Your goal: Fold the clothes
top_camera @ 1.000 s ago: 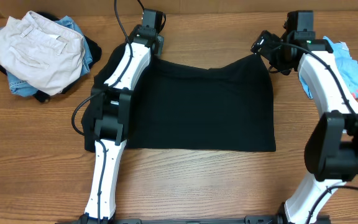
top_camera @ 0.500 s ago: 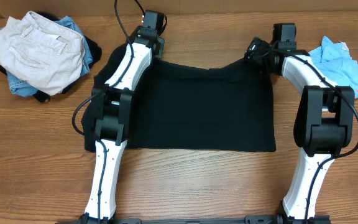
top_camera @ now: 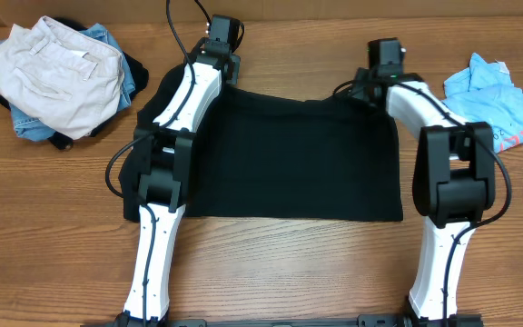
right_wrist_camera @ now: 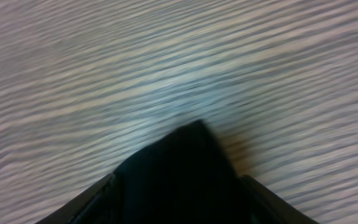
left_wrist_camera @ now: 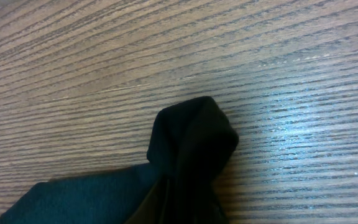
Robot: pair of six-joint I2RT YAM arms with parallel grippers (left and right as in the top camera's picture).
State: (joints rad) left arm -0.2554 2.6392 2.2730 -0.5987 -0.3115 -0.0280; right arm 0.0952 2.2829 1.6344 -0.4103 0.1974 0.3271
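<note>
Brown wood-grain table (top_camera: 289,263) filled every view, and a large, plain, soft-fabric black T-shirt (top_camera: 298,154) lay spread flat at its middle, folded into a broad rectangle whose far edge dipped in the centre and rose at both far corners.

At the black T-shirt's far left corner sat the left gripper (top_camera: 231,66), its white arm lying along the shirt's left edge. Its wrist camera showed that corner gathered into a tight black knob standing off the wood; the fingers were buried under the cloth, and the bunch looked pinched between them.

At the black T-shirt's far right corner sat the right gripper (top_camera: 363,89), its arm bent back along the shirt's right edge. Its wrist view was blurred, yet a black peak of cloth filled the gap between the two dark fingers (right_wrist_camera: 86,202), and the jaws were still closing on that corner.

Right of the black T-shirt, well apart from it, lay a crumpled light blue tee with pink print (top_camera: 507,98). Well to the shirt's far left sat a heap topped by a cream-coloured cloth garment (top_camera: 57,73), with blue denim and something black beneath it.
</note>
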